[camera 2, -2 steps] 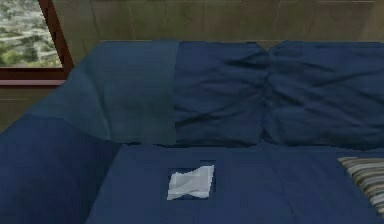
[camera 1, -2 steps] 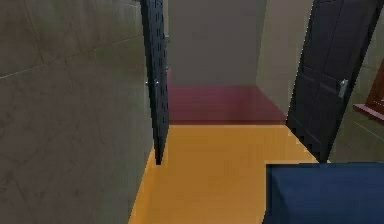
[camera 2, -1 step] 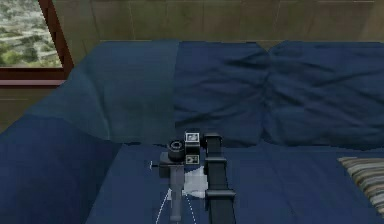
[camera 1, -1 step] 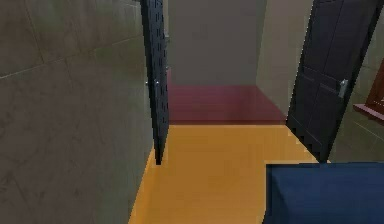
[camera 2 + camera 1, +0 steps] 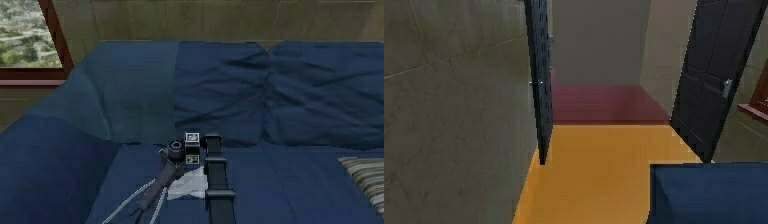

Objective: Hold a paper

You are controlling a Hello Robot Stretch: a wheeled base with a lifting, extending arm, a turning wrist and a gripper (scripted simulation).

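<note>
1. The gripper (image 5: 142,204) sits at the far end of the dark arm (image 5: 218,190), low in the arm side view, above the seat of a blue sofa (image 5: 250,100). Its thin fingers (image 5: 158,186) slant down toward that view's bottom edge.
2. A small whitish sheet, the paper (image 5: 190,186), lies flat on the sofa seat just beside the gripper, between its fingers and the arm.
3. Because the paper rests on the seat right at the gripper, I cannot tell whether the gripper holds anything or touches the sheet.
4. Beyond the gripper rise the sofa's creased blue back cushions (image 5: 225,90). Its padded armrest (image 5: 60,130) bulks up on the side away from the arm.
5. A striped cushion (image 5: 365,178) lies on the seat well apart from the gripper, past the arm.
6. A wood-framed window (image 5: 30,35) stands far beyond the gripper, behind the armrest.
7. In the forward view, an orange floor (image 5: 599,160) runs between two dark doors (image 5: 539,80) to a maroon floor (image 5: 599,102).
</note>
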